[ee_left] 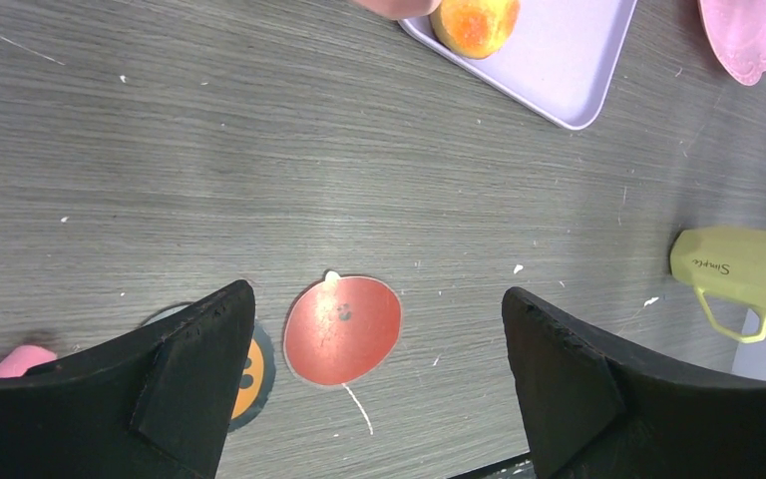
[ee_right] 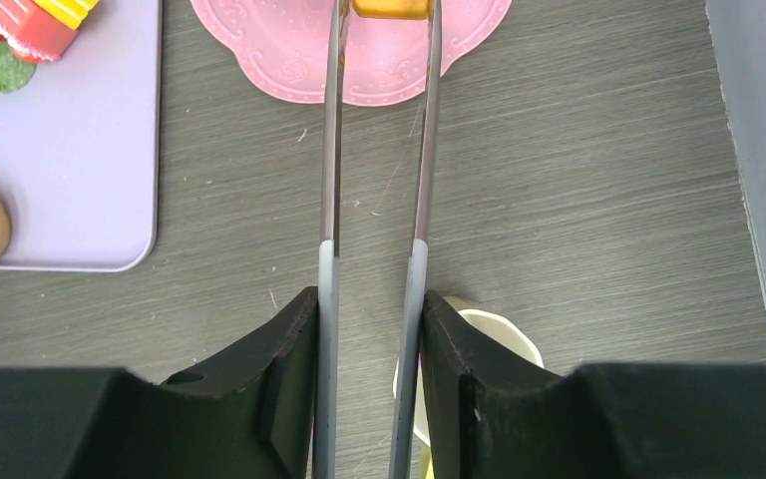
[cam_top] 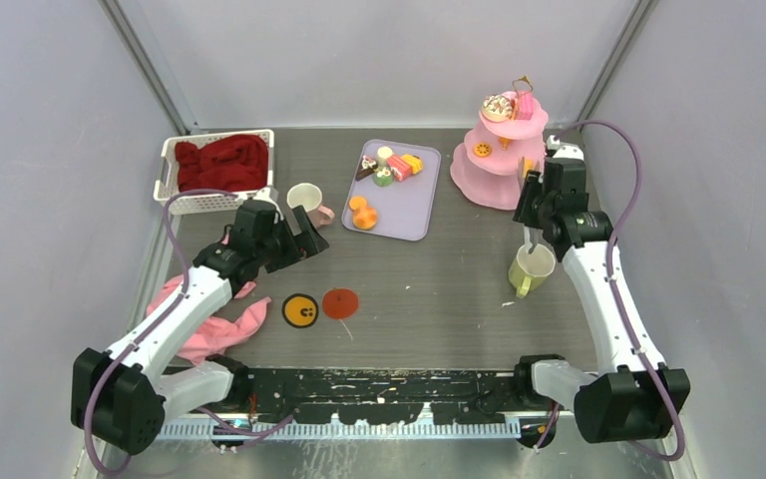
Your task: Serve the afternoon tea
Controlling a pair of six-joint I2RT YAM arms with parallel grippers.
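Observation:
Toy cakes and an orange fruit piece lie on a lavender tray. More cakes sit on a pink tiered stand. A cream mug with a pink handle stands just beyond my left gripper, which is open and empty. My right gripper is shut on long metal tweezers. Their tips pinch a small orange piece over the stand's bottom plate. A yellow-green mug stands below that gripper and shows in the right wrist view.
A white basket with a red cloth stands at the back left. A pink cloth lies under the left arm. An orange coaster and a red coaster lie at the front centre. Grey walls enclose the table.

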